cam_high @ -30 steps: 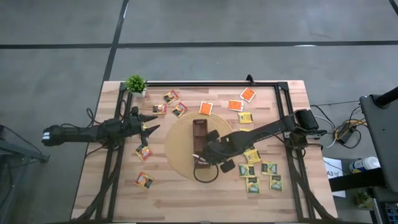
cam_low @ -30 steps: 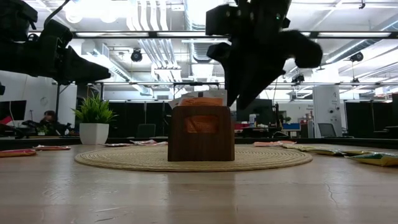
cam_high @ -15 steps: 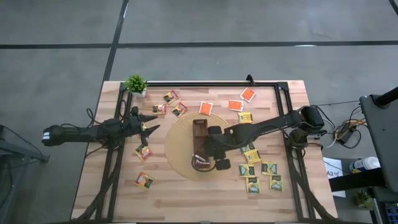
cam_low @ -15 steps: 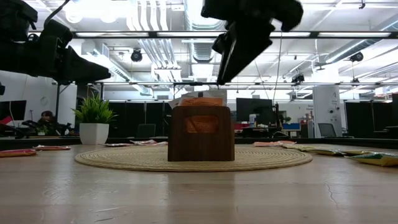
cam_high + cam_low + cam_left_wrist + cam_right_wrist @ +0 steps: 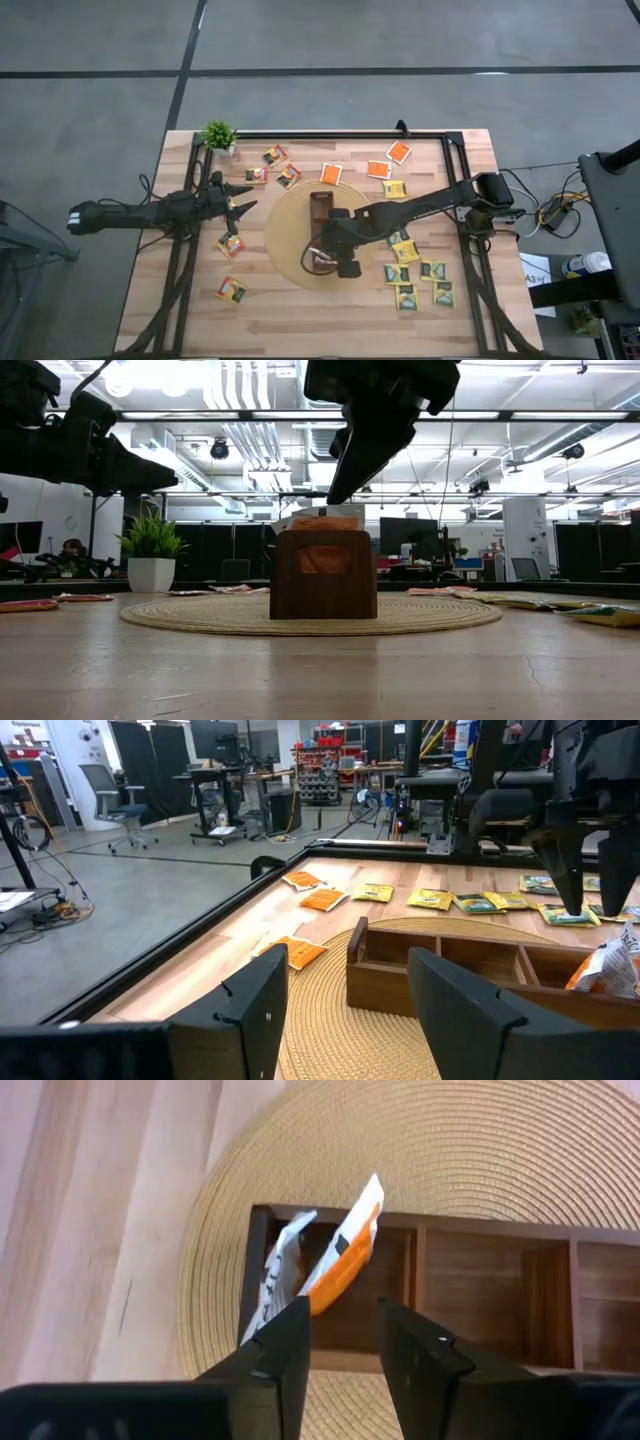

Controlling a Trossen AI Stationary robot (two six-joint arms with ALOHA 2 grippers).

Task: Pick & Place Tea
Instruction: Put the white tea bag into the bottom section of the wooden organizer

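A: How many sachets (image 5: 404,251) lie loose?
B: About fifteen; two stand in the box (image 5: 320,228) at frame centre.
A: Claws?
B: Right gripper (image 5: 322,259) released above the box; left gripper (image 5: 243,198) spread wide, mid-left.

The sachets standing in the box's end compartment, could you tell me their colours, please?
One sachet is orange and white, the other mostly white; the right wrist view shows them best.
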